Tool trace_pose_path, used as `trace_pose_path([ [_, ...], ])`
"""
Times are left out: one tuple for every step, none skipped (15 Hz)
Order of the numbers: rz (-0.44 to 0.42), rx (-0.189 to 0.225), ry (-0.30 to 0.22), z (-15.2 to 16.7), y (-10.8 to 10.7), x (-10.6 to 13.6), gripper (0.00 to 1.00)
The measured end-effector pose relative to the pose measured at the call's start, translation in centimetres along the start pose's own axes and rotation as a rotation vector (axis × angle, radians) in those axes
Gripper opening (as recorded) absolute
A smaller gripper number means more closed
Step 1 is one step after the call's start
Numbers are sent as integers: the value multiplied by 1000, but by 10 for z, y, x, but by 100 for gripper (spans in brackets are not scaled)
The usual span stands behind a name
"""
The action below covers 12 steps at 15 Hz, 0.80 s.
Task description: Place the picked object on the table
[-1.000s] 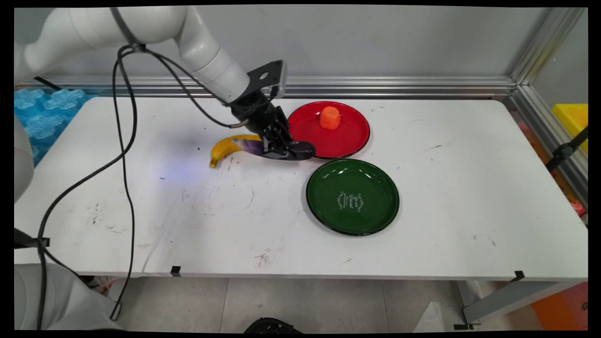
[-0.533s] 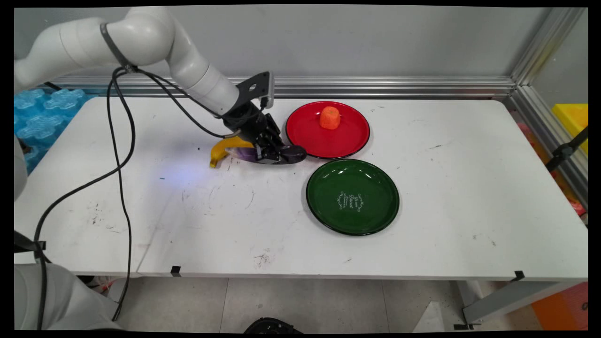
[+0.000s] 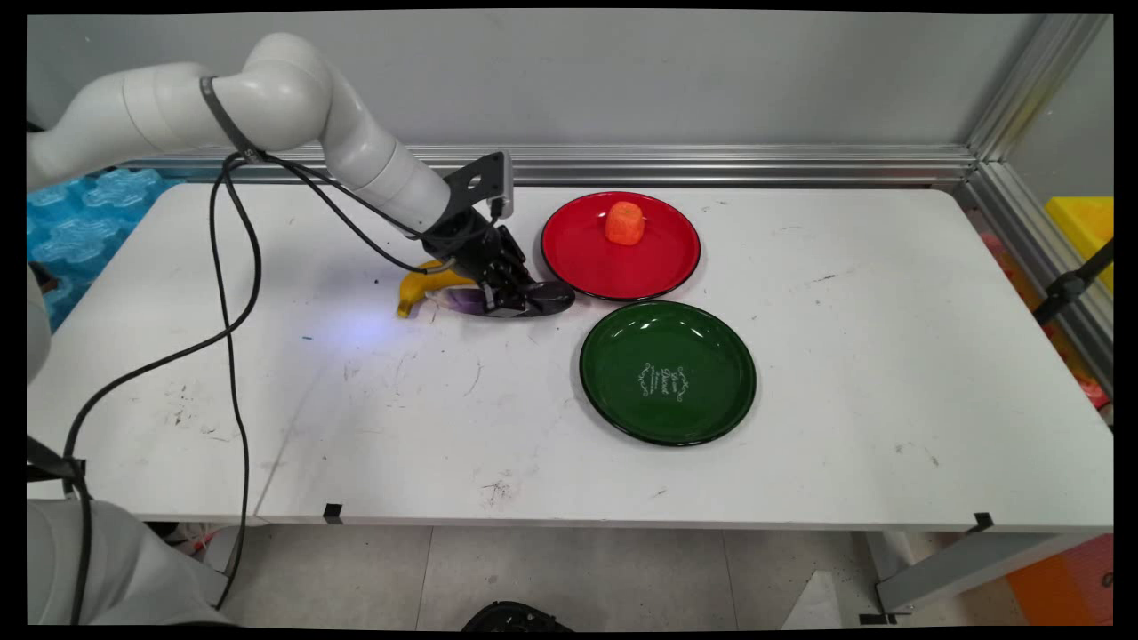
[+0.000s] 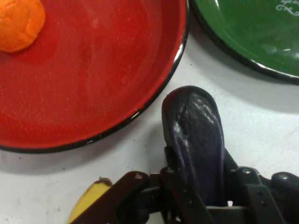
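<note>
My gripper (image 3: 500, 293) is shut on a dark purple eggplant (image 3: 524, 300) that lies low over the table, just left of the red plate (image 3: 662, 267). In the hand view the eggplant (image 4: 196, 135) sticks out from between the fingers toward the red plate's rim (image 4: 159, 100). A yellow banana (image 3: 418, 286) lies right behind and to the left of the eggplant, its tip (image 4: 88, 200) showing beside the linkage. An orange piece of fruit (image 3: 624, 222) sits on the red plate. The green plate (image 3: 605, 391) is to the right front.
The green plate's rim (image 4: 243, 60) lies close to the red one. Black cables (image 3: 233, 293) hang from the arm over the table's left part. An aluminium rail (image 3: 756, 164) runs along the back edge and down the right side.
The gripper with the eggplant has drawn back to the left and lower, away from the red plate's rim. The eggplant now lies beside the banana on the table side.
</note>
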Motion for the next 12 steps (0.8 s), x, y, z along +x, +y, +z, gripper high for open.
trace_pose_path([
  [-3,3,2,3,-1,-2,0],
  [-6,5,4,5,-2,-3,0],
  [-8,6,6,7,-2,-4,0],
  [-12,7,9,9,-3,-4,0],
  [-17,7,10,11,-3,-5,0],
  [-20,6,12,12,-3,-5,0],
  [-23,5,13,14,-3,-6,0],
  [-26,4,13,14,-3,-6,0],
  [-30,4,14,15,-3,-7,0],
  [-33,3,15,16,-3,-7,0],
  [-35,3,15,16,-3,-7,0],
  [-37,2,15,16,-3,-7,100],
])
